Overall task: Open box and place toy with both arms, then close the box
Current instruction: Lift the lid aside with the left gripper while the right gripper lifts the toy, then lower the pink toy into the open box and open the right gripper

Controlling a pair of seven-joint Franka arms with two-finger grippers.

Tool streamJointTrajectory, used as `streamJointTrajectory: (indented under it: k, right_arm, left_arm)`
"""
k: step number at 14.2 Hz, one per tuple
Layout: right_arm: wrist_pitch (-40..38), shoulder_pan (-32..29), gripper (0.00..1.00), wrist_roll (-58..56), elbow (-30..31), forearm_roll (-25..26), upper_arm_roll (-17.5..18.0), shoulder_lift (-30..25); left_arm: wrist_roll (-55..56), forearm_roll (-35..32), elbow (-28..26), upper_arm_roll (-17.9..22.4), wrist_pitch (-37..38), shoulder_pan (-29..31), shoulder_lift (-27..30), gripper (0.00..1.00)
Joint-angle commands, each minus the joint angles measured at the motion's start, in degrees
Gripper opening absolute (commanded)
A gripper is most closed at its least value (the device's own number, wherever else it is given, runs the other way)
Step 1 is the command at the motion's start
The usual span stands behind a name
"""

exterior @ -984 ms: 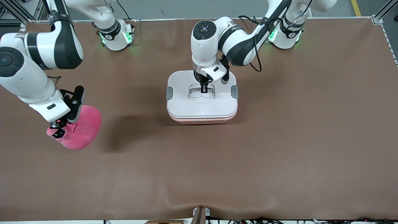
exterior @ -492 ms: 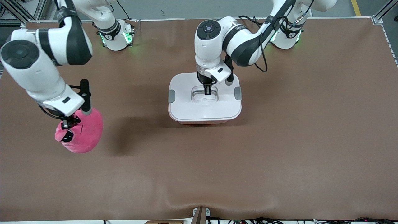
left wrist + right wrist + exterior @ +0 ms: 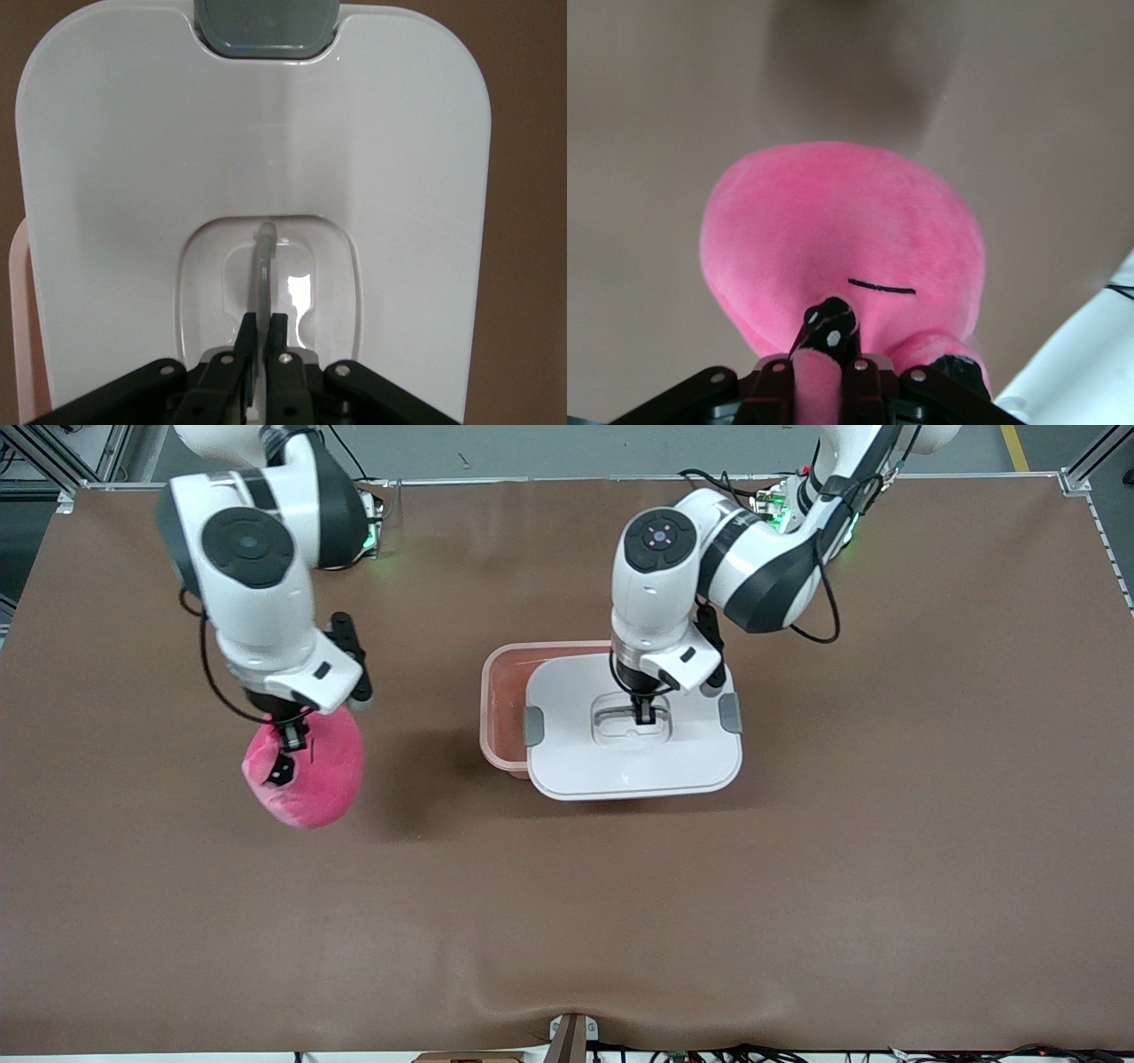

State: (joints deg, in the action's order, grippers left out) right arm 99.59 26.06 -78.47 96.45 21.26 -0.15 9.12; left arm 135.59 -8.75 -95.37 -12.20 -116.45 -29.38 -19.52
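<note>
The translucent pink box (image 3: 498,700) stands mid-table with its mouth partly uncovered. My left gripper (image 3: 646,715) is shut on the handle (image 3: 263,266) in the recess of the white lid (image 3: 633,757) and holds the lid in the air, shifted off the box toward the left arm's end of the table. The lid (image 3: 142,177) fills the left wrist view. My right gripper (image 3: 288,737) is shut on one eye stalk (image 3: 819,376) of the hot-pink plush toy (image 3: 306,775), which hangs over the table toward the right arm's end. The toy (image 3: 842,230) shows in the right wrist view.
The brown table mat (image 3: 797,886) spreads wide around the box. The arms' green-lit bases stand along the table edge farthest from the camera. A grey clip (image 3: 533,725) sits on each short side of the lid.
My left gripper has lifted the lid off the box and carried it toward the left arm's end. My right gripper has carried the toy toward the box.
</note>
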Motion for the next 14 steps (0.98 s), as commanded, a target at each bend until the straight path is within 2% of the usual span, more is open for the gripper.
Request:
streamJointTrajectory:
  k: [1, 5, 7, 10, 14]
  right_arm:
    - [-1.9, 5.2, 0.00, 5.9, -1.4, 1.7, -0.6, -0.3]
    - [-4.2, 12.2, 0.00, 16.2, -2.2, 1.6, -0.5, 0.0]
    - [-4.1, 14.8, 0.00, 17.4, -2.8, 1.1, -0.5, 1.1]
    - [-4.1, 19.2, 0.00, 17.7, -3.5, 1.1, -0.5, 2.0]
    - [-6.8, 27.1, 0.00, 25.9, -4.2, 2.4, -0.6, 3.7]
  left_arm:
    - [-3.5, -1.3, -1.1, -0.5, 1.5, 2.6, 2.6, 0.00]
    - [-11.1, -1.2, -2.7, -0.7, 2.0, 6.7, 4.0, 0.00]
    - [-15.3, -0.2, -4.2, -1.0, 2.0, 9.6, 6.2, 0.00]
    - [-24.5, 5.1, -7.6, -1.0, 2.0, 13.8, 10.8, 0.00]
    - [-29.2, 7.9, -11.9, -1.1, 2.0, 18.4, 15.5, 0.00]
